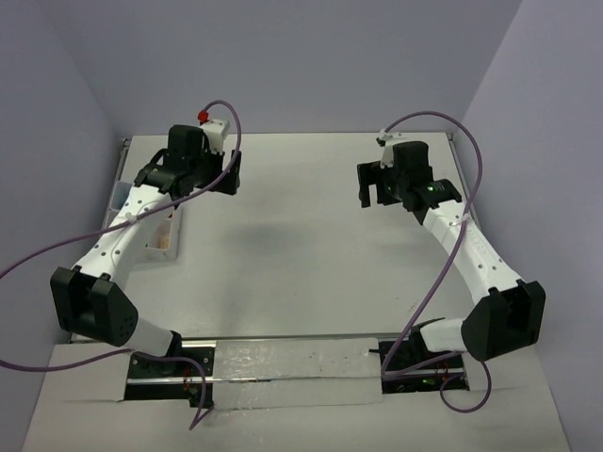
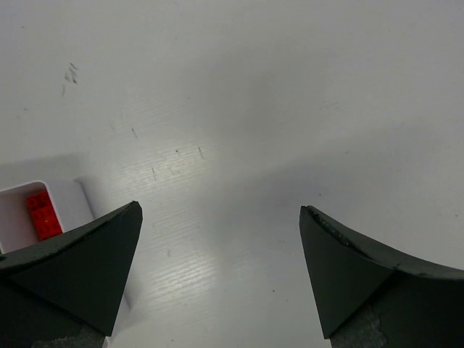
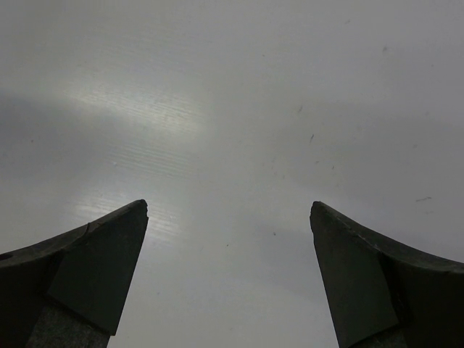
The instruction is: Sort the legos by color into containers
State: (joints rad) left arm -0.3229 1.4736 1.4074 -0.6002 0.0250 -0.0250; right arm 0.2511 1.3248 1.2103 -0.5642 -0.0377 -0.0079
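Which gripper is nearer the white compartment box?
Left. The left gripper hovers open right beside the box, at its corner; the right gripper is open across the table, far from it.

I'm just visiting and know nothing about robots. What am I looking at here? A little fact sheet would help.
surface: white table
left fingers: open, empty, above bare table beside the box
right fingers: open, empty, above bare table
compartment box: white, at the table's left edge
red brick: lying inside one compartment
loose bricks: none visible in these views
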